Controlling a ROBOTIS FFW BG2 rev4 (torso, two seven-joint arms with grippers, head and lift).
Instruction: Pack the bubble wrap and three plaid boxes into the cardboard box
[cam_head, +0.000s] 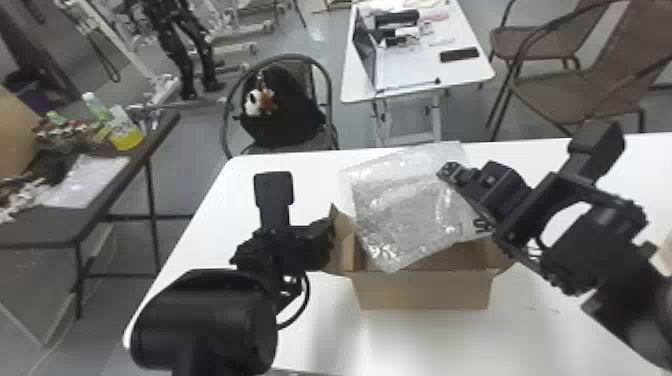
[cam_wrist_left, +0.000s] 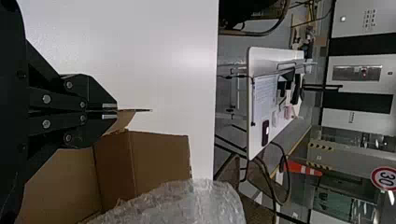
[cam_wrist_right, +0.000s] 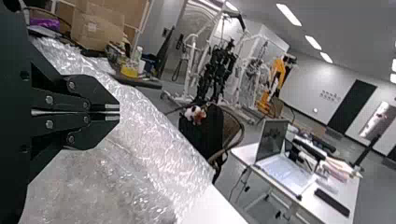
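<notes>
Head view, all clock positions read from the middle of the cardboard box. White counter (cam_head: 565, 330): carries the work. Dark side table (cam_head: 47, 227): at 10 o'clock, well apart from the counter. Cardboard box (cam_head: 422, 292): upright on the counter, top open, near wall facing the robot. Bubble wrap (cam_head: 400, 210): partly in the box mouth, one corner dipping inside and the bulk rising out toward 12 o'clock, tilted. Left tool (cam_head: 332, 231): at 10 o'clock, narrow, pinching a side flap (cam_head: 342, 240) of the box; the left wrist view shows the flap's edge between its fingertips. Right tool (cam_head: 446, 171): near 12 o'clock, over the wrap's upper part, fingers drawn together; whether it grips any film, I cannot tell. Panda plush (cam_head: 257, 102): at 11 o'clock, beyond the counter, against a black bag (cam_head: 295, 120).
</notes>
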